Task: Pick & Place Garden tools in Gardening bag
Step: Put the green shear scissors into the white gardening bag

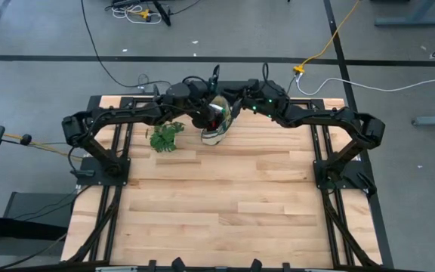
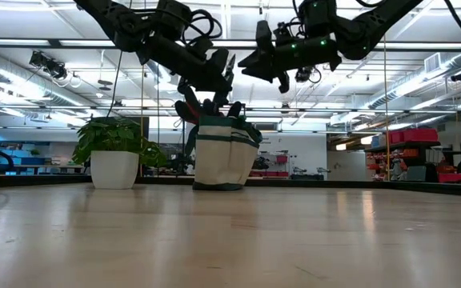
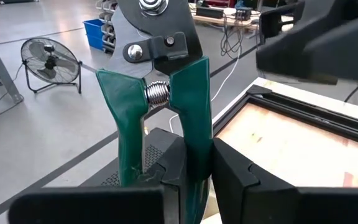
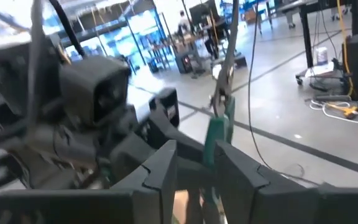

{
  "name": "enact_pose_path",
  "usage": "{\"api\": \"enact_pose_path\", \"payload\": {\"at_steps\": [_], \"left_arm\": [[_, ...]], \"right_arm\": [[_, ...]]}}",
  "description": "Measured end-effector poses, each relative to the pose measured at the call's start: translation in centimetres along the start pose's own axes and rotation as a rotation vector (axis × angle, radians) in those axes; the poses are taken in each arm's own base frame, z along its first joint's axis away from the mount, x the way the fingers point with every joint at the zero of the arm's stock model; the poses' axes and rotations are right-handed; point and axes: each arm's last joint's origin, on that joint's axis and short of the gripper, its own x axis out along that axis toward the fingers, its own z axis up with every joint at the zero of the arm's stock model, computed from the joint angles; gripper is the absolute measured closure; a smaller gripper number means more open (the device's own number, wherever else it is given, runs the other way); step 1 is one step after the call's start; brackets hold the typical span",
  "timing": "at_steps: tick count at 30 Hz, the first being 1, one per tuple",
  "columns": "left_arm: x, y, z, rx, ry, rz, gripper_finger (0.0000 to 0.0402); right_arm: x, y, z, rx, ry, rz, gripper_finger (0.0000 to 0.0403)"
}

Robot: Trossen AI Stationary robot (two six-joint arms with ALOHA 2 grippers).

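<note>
Pruning shears [image 3: 160,118]: green-sleeved handles, steel pivot and spring; clamped between fingers of left end effector [image 3: 194,171], blades pointing away from it. Same shears seen past right end effector [image 4: 197,174], whose fingers are part open, not yet closed on green handles; only left end effector holds the tool. Blade tips cut off at frame edge in left wrist view; blurred in right wrist view.

Gardening bag [image 2: 225,156]: beige canvas, dark green trim, upright at far edge of bench [image 1: 225,204], directly below both end effectors. Interior mostly hidden from above by arms and wrists; contents hard to make out, a red-and-black item showing at the rim. Left end effector [image 2: 226,76] just above bag mouth; right end effector [image 2: 282,76] beside it, slightly higher.

Potted plant [image 2: 114,156]: leafy, white pot, on bench beside bag, on left arm's side, apart from both end effectors.

Fan [image 3: 50,62]: on floor beyond bench, far past left end effector.
</note>
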Motion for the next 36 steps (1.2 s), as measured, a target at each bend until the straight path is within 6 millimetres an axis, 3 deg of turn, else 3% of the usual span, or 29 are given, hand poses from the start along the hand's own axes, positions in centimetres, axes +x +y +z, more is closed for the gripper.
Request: {"api": "enact_pose_path", "payload": {"at_steps": [12,27,36], "left_arm": [[-0.1,-0.4,0.4,-0.005,-0.041,-0.011,0.0347],[-0.3,-1.3,0.3,0.011,-0.042,-0.036,0.0347],[-0.3,-1.4,0.4,0.01,-0.044,-0.039,0.0347]], "right_arm": [[-0.1,0.2,1.3,0.1,-0.152,-0.032,0.0291],[-0.1,0.2,2.0,0.143,-0.23,-0.078,0.0214],[2.5,0.7,2.7,0.131,-0.181,-0.088,0.0221]]}}
